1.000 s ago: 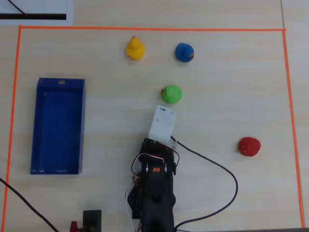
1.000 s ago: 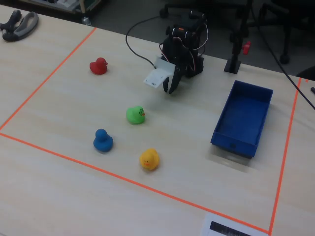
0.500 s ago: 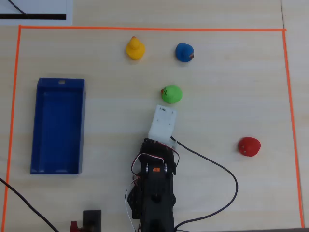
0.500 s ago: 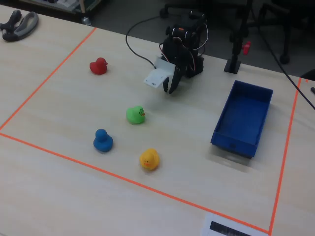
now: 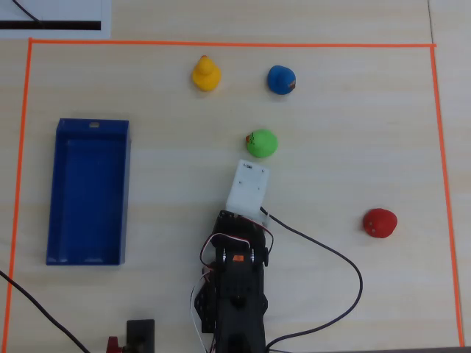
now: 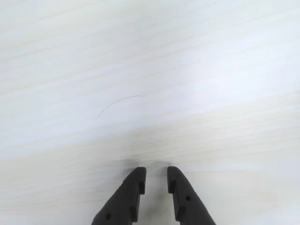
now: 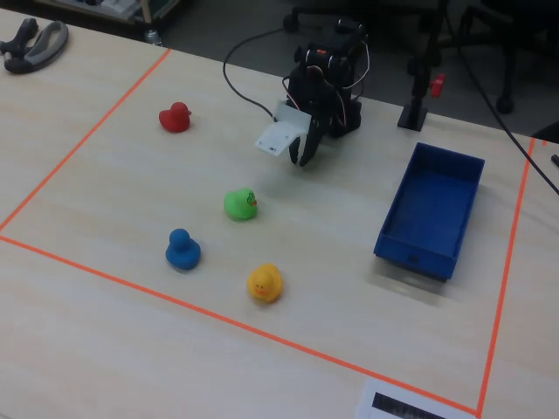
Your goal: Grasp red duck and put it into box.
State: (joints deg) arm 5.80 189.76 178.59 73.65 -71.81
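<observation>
The red duck sits on the light wood table at the right in the overhead view and at the far left in the fixed view. The blue box lies empty at the left in the overhead view and at the right in the fixed view. My gripper hangs low over bare table, its black jaws a narrow gap apart with nothing between them. In the fixed view the gripper points down near the arm's base, far from the red duck. In the overhead view it is hidden under the white camera mount.
A green duck sits just beyond the gripper. A yellow duck and a blue duck sit farther out. Orange tape frames the work area. A black cable loops between the arm and the red duck.
</observation>
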